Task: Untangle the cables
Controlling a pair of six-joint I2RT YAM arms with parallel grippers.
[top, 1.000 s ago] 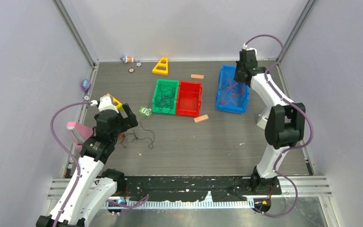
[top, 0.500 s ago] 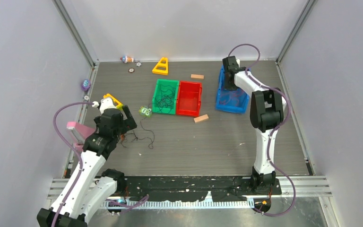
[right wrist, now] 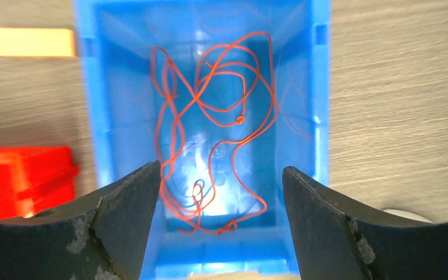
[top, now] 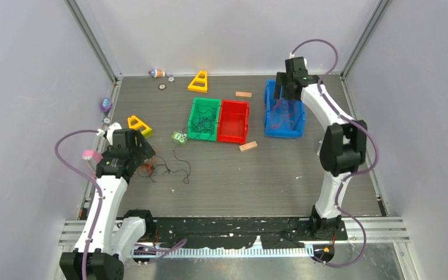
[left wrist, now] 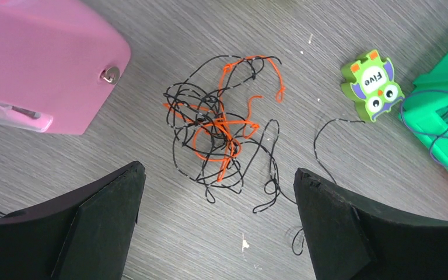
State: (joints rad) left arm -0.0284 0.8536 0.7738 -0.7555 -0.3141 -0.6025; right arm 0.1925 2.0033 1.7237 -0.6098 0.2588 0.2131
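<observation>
A clump of thin black and orange cables [left wrist: 221,134] lies on the table at the left [top: 154,169]. My left gripper [left wrist: 219,172] hovers over its near edge, open, touching none of the strands [top: 144,153]. One loose black strand [left wrist: 326,125] trails toward the owl block. More orange cables [right wrist: 216,116] lie loose on the floor of the blue bin [right wrist: 321,87]. My right gripper [right wrist: 220,169] hangs open above that bin [top: 286,87] with nothing between its fingers. Dark cables [top: 204,123] sit in the green bin [top: 197,104].
A red bin [top: 233,121] adjoins the green one. A green owl block [left wrist: 372,84] lies right of the clump and a pink object [left wrist: 35,58] left of it. Yellow triangles [top: 198,81] [top: 138,124] and wooden blocks [top: 243,94] [top: 248,146] are scattered about.
My right gripper has opened over the blue bin, and its arm has stayed above the bin's far end. My left arm has drawn back to the left, still open.
</observation>
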